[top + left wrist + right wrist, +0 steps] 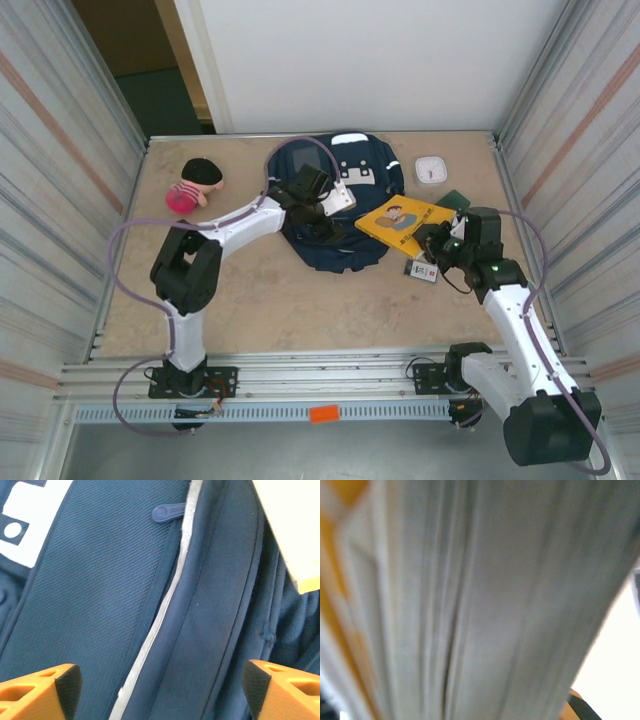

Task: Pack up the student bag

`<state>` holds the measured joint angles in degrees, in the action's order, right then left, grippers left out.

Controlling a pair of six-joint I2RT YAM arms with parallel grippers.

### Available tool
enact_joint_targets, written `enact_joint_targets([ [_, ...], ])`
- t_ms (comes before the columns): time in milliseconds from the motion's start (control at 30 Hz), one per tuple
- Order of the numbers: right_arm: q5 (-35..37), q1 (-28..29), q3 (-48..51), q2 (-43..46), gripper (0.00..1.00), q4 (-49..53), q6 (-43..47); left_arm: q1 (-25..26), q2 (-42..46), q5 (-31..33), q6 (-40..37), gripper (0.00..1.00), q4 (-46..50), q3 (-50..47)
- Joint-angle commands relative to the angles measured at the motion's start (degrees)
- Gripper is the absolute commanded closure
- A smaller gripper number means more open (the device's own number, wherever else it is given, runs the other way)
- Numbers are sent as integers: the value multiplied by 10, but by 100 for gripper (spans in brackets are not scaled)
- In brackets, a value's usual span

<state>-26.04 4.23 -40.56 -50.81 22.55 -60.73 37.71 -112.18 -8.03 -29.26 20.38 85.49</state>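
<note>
Pink plush toy point(193, 185) left of the student bag point(372, 172), itself flat on the surface point(300, 300). Over the bag's front, left hand point(322, 205) released, fingers point(45, 690) spread wide. At bag's right edge, right hand point(432, 243) clenched on yellow book point(400, 222).

Navy student bag point(335, 250), flat, mid-table.

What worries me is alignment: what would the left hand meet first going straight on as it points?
The student bag: the open left hand points at its navy fabric, near the pale strip. It looks close, though depth is unclear.
</note>
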Motion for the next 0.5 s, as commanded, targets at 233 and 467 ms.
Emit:
enact_joint_targets([
  [233,-41,-60,7,33,100,6,31,8,-101,66,-62,7,-30,62],
  [467,-48,-64,7,33,100,8,39,9,-106,89,-53,67,-49,44],
])
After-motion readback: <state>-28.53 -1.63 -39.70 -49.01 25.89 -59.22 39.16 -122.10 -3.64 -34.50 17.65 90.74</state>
